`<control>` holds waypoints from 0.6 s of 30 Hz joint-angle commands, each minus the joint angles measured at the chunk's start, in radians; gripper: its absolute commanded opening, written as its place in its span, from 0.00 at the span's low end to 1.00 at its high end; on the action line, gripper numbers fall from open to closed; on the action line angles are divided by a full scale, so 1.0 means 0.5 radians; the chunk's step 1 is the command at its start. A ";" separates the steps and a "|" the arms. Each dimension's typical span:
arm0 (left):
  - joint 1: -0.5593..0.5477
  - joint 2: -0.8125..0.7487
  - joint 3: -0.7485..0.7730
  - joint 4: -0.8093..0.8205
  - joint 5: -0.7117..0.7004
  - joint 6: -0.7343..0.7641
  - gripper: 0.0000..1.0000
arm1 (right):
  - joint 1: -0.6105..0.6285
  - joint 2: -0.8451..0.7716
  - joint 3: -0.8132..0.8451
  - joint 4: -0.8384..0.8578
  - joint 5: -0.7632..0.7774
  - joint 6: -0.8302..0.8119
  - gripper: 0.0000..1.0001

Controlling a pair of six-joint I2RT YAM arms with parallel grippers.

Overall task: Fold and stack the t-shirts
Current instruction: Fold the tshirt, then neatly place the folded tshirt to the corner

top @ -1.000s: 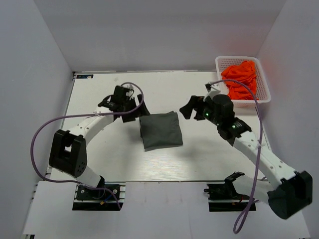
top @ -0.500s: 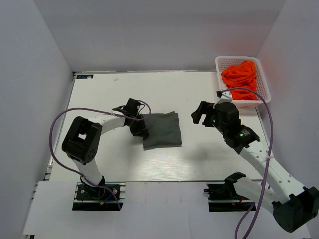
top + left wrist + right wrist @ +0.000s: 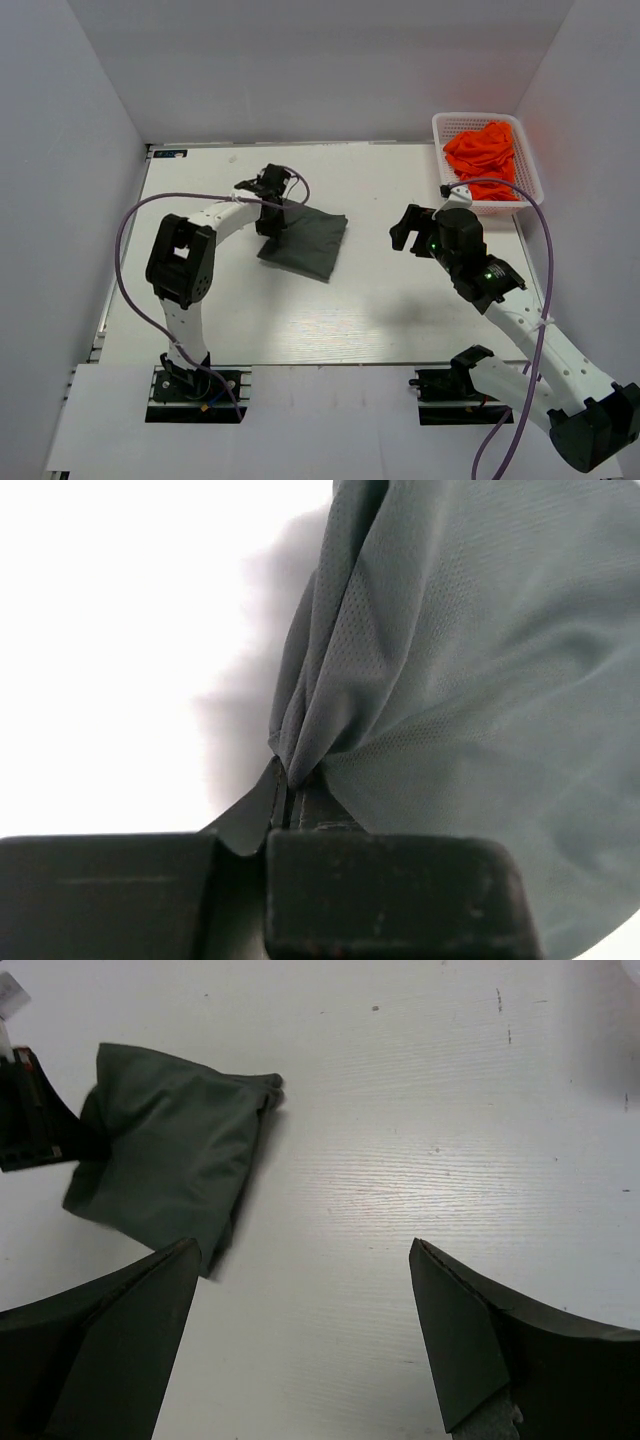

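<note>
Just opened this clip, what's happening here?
The left gripper is shut on an edge of the folded grey t-shirt, which lies askew on the table. The right gripper hangs open and empty above the table to its right. The orange t-shirts sit bunched in the white basket at the far right corner, not yet folded.

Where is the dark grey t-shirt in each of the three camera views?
Top external: the dark grey t-shirt lies left of centre, tilted.
Left wrist: it fills the right side, bunched into the jaws.
Right wrist: upper left.
Shared landmark: the left gripper, shut on its edge.
</note>
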State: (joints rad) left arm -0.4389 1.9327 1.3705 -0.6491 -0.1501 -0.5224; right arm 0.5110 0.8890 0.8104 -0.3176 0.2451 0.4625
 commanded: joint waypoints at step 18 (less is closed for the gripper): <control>0.675 0.684 1.462 -0.092 -0.685 1.072 0.00 | -0.012 0.029 0.207 -0.025 0.366 -0.127 0.91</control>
State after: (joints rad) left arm -0.1619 2.2635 2.0018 -0.6945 -0.4652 -0.0353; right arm 0.5110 0.9195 0.8501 -0.3481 0.3679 0.4191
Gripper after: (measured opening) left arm 0.037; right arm 0.907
